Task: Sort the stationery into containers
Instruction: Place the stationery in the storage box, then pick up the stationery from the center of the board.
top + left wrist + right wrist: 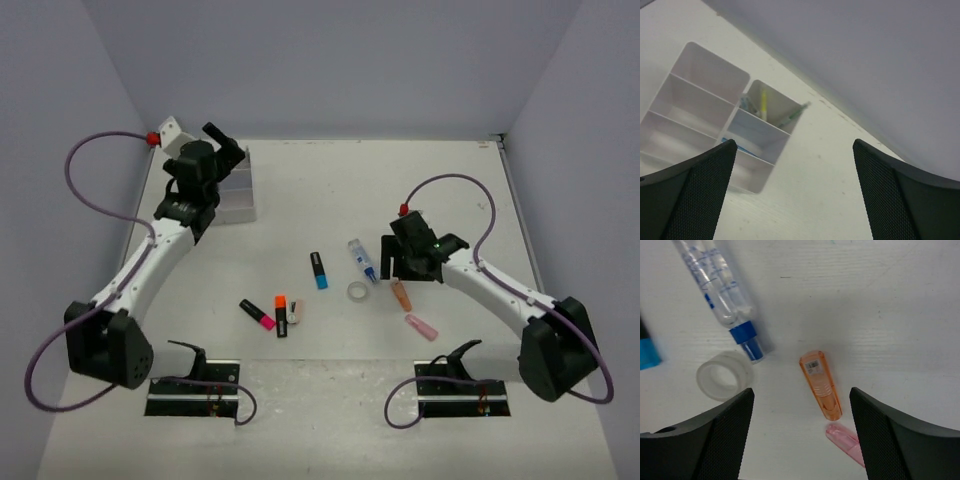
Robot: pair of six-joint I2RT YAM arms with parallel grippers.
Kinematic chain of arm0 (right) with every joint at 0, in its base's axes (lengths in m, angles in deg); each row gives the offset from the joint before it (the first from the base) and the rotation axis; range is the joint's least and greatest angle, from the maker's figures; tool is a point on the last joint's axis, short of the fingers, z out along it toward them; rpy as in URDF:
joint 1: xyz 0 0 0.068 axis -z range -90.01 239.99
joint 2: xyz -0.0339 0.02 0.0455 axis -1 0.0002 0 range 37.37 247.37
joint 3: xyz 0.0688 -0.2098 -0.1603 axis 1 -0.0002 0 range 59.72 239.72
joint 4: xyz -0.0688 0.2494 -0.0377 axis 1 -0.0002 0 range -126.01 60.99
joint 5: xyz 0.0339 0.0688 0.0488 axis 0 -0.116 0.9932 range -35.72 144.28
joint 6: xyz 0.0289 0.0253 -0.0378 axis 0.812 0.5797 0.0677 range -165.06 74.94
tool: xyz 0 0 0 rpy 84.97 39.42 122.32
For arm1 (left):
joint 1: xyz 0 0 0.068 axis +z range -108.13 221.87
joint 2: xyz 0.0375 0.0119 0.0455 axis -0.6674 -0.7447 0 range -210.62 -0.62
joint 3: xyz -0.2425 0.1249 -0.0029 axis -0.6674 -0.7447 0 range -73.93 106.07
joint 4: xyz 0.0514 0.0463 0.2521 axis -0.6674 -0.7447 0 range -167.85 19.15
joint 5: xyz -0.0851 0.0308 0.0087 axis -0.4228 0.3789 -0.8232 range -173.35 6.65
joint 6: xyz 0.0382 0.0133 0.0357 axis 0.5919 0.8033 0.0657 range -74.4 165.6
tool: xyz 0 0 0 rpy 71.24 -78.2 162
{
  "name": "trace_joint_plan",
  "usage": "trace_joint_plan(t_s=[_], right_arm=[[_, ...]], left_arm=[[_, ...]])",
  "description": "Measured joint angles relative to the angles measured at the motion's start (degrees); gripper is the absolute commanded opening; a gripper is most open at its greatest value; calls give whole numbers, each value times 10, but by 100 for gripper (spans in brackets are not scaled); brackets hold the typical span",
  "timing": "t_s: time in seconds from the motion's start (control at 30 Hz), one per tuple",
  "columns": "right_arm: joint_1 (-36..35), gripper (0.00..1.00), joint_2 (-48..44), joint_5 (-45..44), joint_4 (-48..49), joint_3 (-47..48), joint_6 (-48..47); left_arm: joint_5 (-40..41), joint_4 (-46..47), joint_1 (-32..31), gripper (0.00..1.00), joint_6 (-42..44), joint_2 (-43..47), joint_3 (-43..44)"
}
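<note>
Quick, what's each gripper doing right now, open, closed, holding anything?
Left gripper: open, empty, near the tray.
Right gripper: open, empty, above the orange eraser.

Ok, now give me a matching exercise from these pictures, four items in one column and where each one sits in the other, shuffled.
Things:
1. tape ring
2. orange eraser
3. tray
4. blue-ended highlighter

Places:
A. far-left corner of the table, by the left gripper
B. next to the cap of the blue-capped tube
C. below the open right gripper
D. lying apart, left of the tube

Pairs: 1-B, 2-C, 3-A, 4-D
</note>
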Motion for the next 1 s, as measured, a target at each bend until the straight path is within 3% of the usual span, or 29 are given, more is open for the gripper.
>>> trace_joint_plan(t_s=[0.23, 0.53, 0.63, 0.7, 0.8, 0.83, 1.0], right_arm=[[33, 68, 122, 33, -32, 28, -26], [38, 58, 236, 81, -51, 58, -39], [38, 46, 255, 87, -59, 68, -41], [38, 28, 259, 89, -62, 72, -41], [38, 16, 259, 91, -62, 72, -38], [38, 3, 259, 91, -62, 72, -38], [36, 0, 237, 90, -43, 54, -38]], left_arm=[[-147, -62, -15, 100, -7, 221, -45], [-256, -158, -19, 100, 25, 275, -118], [-278, -174, -20, 100, 37, 282, -119], [-290, -180, -21, 100, 45, 291, -119], [-305, -188, -24, 100, 53, 303, -119], [-309, -190, -25, 100, 55, 308, -119], [-332, -178, -38, 100, 57, 317, -126]])
